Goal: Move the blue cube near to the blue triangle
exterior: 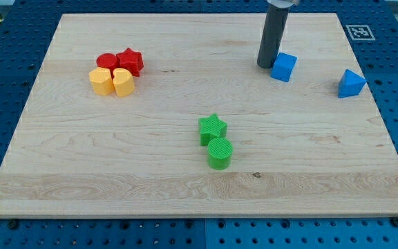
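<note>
Wooden board (185,173) on blue pegboard: my tip (265,66), a bare rod with no jaws, touches the blue cube (283,67) on its left, far right of the board. Pushing steadily rightward, centred on the cube, should carry it toward the blue triangle (351,84).

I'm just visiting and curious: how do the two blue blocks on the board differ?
The blue cube has square faces; the blue triangle is wedge-shaped with a pointed top. The blue cube sits right beside my tip, on its right in the view; the blue triangle stands alone nearer the view's right edge. Both share the same blue.
</note>
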Controlling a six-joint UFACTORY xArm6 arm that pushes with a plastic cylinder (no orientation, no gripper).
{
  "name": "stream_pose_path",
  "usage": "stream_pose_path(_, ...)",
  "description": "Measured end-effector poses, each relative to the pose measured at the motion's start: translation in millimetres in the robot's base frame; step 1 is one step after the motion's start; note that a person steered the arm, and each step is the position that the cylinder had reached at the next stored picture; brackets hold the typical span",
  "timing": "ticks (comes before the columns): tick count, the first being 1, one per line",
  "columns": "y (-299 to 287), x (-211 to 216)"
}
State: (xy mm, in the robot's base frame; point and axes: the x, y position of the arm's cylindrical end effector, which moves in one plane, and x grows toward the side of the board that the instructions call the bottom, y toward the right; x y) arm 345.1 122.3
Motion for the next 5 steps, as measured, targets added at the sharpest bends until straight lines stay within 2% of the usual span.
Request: stream_pose_path(5, 50, 18)
